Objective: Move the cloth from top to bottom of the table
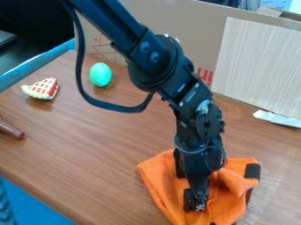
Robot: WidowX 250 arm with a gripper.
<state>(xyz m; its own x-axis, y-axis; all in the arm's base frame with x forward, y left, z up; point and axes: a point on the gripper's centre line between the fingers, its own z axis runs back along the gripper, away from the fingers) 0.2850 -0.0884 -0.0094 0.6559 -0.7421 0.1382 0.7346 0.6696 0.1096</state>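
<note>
The black gripper [207,192] hangs low over the bottom of the camera view, right of centre, its lower end against the cloth. Beneath and around it lies the orange cloth [160,176], crumpled on the brown table [88,145]. A raised fold of cloth bulges just right of the gripper's body, beside a black part at the cloth's right edge. Part of the cloth is hidden behind the gripper, and its lower end runs to the view's bottom edge.
A green egg [100,74] and a toy pie slice [42,88] lie at the upper left. A brown object [10,130] is at the left edge. Cardboard [176,28] and a pale panel [258,66] stand along the back, with a white item [277,118] at the right.
</note>
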